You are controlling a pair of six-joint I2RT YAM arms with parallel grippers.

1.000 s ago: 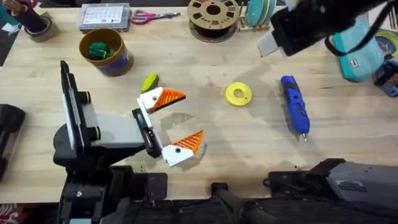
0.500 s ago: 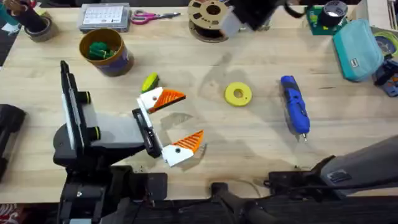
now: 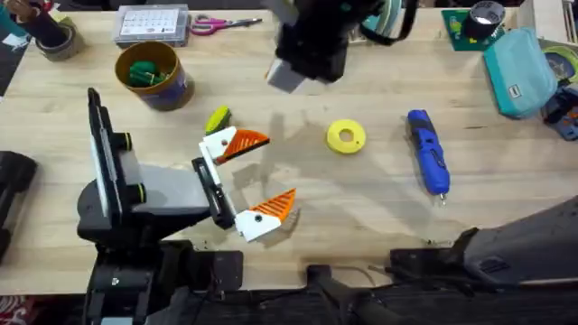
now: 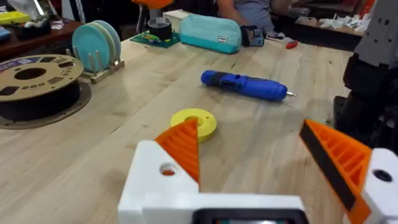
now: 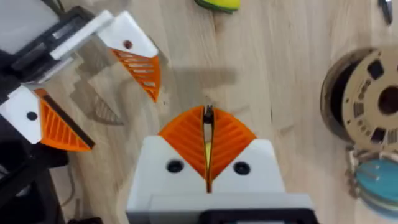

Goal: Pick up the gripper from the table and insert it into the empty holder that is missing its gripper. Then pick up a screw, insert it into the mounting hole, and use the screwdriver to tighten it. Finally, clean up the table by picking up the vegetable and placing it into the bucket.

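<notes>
Hovering high, right claw [image 5: 208,140] pressed closed; left claw [image 3: 246,179] spread wide above table [image 3: 361,208].

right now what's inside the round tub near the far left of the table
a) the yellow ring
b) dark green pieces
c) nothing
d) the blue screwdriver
b: the overhead view shows dark green pieces sitting inside the tub, while the blue screwdriver and the yellow ring lie out on the table.
</notes>
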